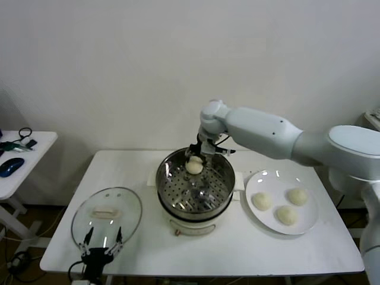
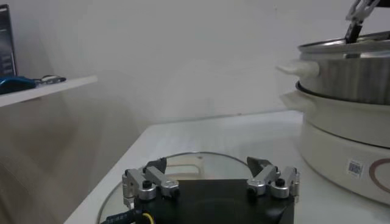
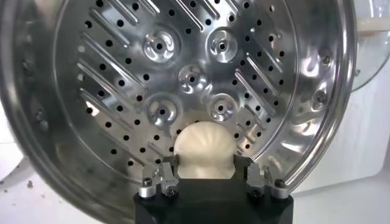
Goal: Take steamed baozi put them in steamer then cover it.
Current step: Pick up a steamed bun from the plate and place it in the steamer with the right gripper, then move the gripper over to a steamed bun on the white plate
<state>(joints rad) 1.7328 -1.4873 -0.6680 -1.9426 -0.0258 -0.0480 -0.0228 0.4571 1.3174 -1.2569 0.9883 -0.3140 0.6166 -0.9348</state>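
Observation:
One steamed baozi rests inside the shiny steamer, on the far part of its perforated bottom. My right gripper is opening around it, fingers at both its sides. Three more baozi lie on the white plate to the right of the steamer. The glass cover lies flat at the table's front left. My left gripper stands open at the cover's near edge with nothing between its fingers.
The steamer sits on a white cooker base with side handles in the middle of the white table. A small side table with a blue mouse and cables stands to the far left.

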